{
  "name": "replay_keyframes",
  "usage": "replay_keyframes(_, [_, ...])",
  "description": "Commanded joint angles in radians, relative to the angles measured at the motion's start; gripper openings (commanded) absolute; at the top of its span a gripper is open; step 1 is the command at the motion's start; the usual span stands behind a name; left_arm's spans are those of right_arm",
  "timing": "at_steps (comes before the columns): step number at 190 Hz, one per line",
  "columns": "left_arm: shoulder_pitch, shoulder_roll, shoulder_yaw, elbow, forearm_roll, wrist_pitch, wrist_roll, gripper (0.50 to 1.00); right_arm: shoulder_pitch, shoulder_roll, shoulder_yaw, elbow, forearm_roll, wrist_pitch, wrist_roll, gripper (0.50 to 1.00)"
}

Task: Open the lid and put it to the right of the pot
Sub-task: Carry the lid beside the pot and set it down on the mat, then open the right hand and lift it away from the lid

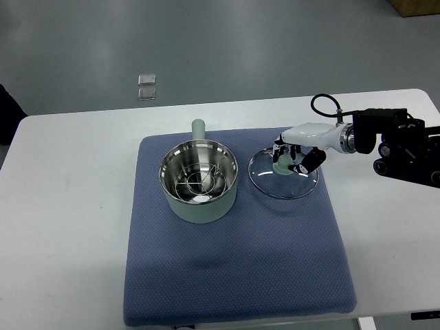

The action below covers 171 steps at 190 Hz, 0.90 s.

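A white table (69, 206) carries a blue mat (234, 275). On the mat stands the open pot (199, 182), and the glass lid (283, 175) lies flat just right of it. The right robot hand (292, 158) has its fingers closed around the lid's knob.

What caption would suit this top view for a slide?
Right hand grips the knob of the glass lid, resting on the blue mat right of the open pot.
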Motion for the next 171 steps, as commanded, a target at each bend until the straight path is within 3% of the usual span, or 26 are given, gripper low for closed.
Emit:
replay_keyframes(1, [0.000, 0.000, 0.000, 0.000, 0.000, 0.000, 0.000, 1.000, -0.013, -0.001, 0.025, 0.001, 0.001, 0.004, 0.001, 0.821])
replay_keyframes(12, [0.000, 0.000, 0.000, 0.000, 0.000, 0.000, 0.000, 1.000, -0.014, -0.001, 0.031, 0.001, 0.001, 0.010, 0.003, 0.881])
replay_keyframes(23, [0.000, 0.000, 0.000, 0.000, 0.000, 0.000, 0.000, 1.000, -0.014, -0.002, 0.034, 0.001, 0.003, 0.014, 0.004, 0.897])
replay_keyframes(66, [0.000, 0.000, 0.000, 0.000, 0.000, 0.000, 0.000, 1.000, -0.016, -0.018, 0.103, 0.001, 0.006, 0.046, 0.018, 0.905])
replay_keyframes(115, [0.000, 0.000, 0.000, 0.000, 0.000, 0.000, 0.000, 1.000, -0.060, -0.047, 0.353, -0.023, 0.035, 0.113, 0.009, 0.903])
replay_keyframes(116, [0.000, 0.000, 0.000, 0.000, 0.000, 0.000, 0.000, 1.000, -0.097, -0.047, 0.455, -0.042, 0.064, 0.127, 0.001, 0.903])
replay_keyframes(151, [0.000, 0.000, 0.000, 0.000, 0.000, 0.000, 0.000, 1.000, -0.234, 0.002, 0.819, -0.109, 0.182, 0.144, -0.075, 0.903])
replay_keyframes(169, [0.000, 0.000, 0.000, 0.000, 0.000, 0.000, 0.000, 1.000, -0.234, 0.002, 0.819, -0.109, 0.182, 0.144, -0.075, 0.903])
replay_keyframes(170, [-0.002, 0.000, 0.000, 0.000, 0.000, 0.000, 0.000, 1.000, -0.308, 0.062, 1.001, -0.155, 0.199, 0.139, -0.103, 0.901])
replay_keyframes(171, [0.000, 0.000, 0.000, 0.000, 0.000, 0.000, 0.000, 1.000, -0.320, 0.068, 1.025, -0.161, 0.199, 0.139, -0.106, 0.901])
